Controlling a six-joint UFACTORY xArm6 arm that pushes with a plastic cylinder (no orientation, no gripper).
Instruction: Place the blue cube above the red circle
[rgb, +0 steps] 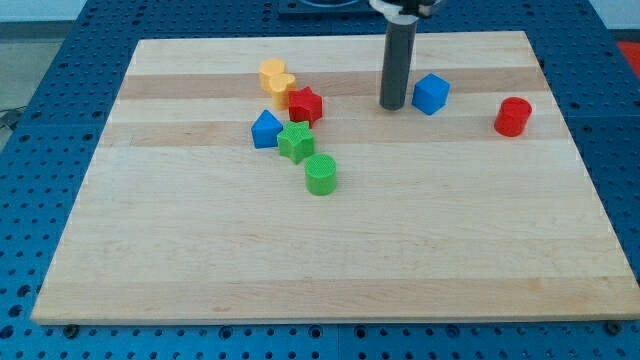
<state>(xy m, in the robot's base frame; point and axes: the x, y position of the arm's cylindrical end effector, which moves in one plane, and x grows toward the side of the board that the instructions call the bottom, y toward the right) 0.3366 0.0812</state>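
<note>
The blue cube sits on the wooden board in the upper right part of the view. The red circle, a short red cylinder, stands to its right and slightly lower, well apart from it. My tip is just left of the blue cube, with a small gap between them.
A cluster sits at the upper left of centre: a yellow heart-like block, a red star, a blue triangular block, a green star and a green cylinder. The wooden board lies on a blue perforated table.
</note>
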